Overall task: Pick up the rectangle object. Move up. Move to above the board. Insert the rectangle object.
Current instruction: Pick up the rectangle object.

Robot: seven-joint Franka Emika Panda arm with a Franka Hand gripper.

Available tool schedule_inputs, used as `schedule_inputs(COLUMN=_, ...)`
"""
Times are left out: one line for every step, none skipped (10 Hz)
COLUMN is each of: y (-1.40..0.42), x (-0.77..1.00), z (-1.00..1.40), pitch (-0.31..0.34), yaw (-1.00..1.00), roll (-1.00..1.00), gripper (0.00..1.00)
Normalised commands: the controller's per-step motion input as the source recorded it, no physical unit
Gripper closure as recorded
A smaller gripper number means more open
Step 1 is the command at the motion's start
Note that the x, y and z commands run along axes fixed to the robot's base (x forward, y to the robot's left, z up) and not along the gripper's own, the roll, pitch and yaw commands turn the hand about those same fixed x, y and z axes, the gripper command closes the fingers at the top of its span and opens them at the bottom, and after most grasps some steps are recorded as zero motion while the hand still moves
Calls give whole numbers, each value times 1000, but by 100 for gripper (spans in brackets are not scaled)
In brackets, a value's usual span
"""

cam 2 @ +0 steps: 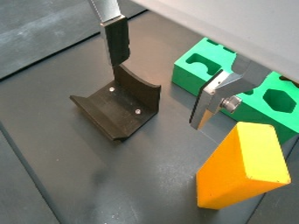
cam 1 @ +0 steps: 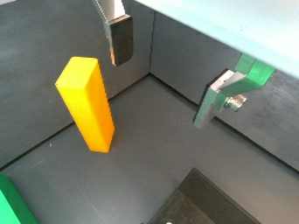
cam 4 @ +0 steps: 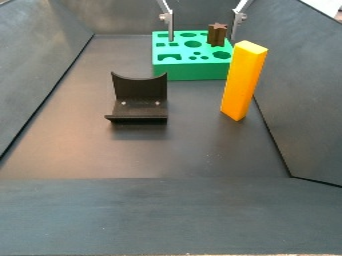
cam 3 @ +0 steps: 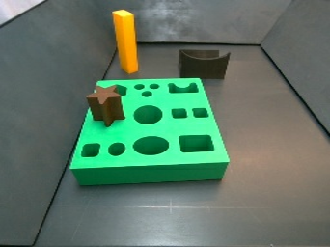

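Note:
The rectangle object point(cam 3: 123, 41), a tall orange-yellow block, stands upright on the dark floor beyond the board; it also shows in the other side view point(cam 4: 243, 80) and in both wrist views point(cam 1: 87, 101) point(cam 2: 246, 166). The board point(cam 3: 149, 135) is a green slab with many cutouts, also seen in a side view point(cam 4: 187, 62) and a wrist view point(cam 2: 198, 70). My gripper point(cam 1: 170, 70) point(cam 2: 163, 74) is open and empty, hanging above the floor beside the rectangle object, with nothing between the fingers point(cam 1: 121, 39). Its fingertips show high up in a side view point(cam 4: 203, 12).
A brown star-shaped block point(cam 3: 104, 102) stands in the board's left part. The dark fixture with a curved notch point(cam 3: 204, 61) point(cam 4: 136, 97) point(cam 2: 117, 109) stands on the floor near the rectangle object. Grey walls enclose the floor.

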Motion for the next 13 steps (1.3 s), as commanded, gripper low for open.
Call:
schedule_inputs(y=-51, x=-694, z=-17, pitch=-224, yaw=-206, roll=0, gripper=0)
schedule_inputs(y=-126, x=-714, z=0, pitch=-113, yaw=203, roll=-14, gripper=0)
schedule_inputs(y=-123, x=-731, z=-51, pitch=-187, yaw=320, roll=-159, gripper=0)
schedule_inputs(y=-174, x=-691, z=-20, pitch=-189, yaw=374, roll=-171, gripper=0)
schedule_inputs(y=-337, x=-500, z=-77, pitch=-103, yaw=491, roll=-86, gripper=0)
schedule_inputs(y=-451, x=-271, z=-160, pitch=-20, yaw=649, roll=0, gripper=0)
schedule_inputs(y=-434, x=-257, z=-286, pitch=-36, yaw=760, roll=63, gripper=0)
schedule_inputs(y=-283, x=-349, z=-520, pitch=-117, yaw=800, roll=90, gripper=0)
schedule_inputs(y=-34, x=-311, z=-874, pitch=-156, yaw=837, roll=81, gripper=0)
schedule_inputs(y=226, x=-146, z=-903, pitch=-139, yaw=863, roll=41, gripper=0)
schedule_inputs(y=343, x=-186, z=-866, pitch=-186, yaw=791, roll=51, gripper=0)
schedule_inputs(y=3, x=-191, z=-94, pitch=-109, yaw=40, roll=-23, gripper=0)
schedule_inputs(y=0, x=0, z=0, pitch=-7, yaw=0, roll=0, gripper=0)
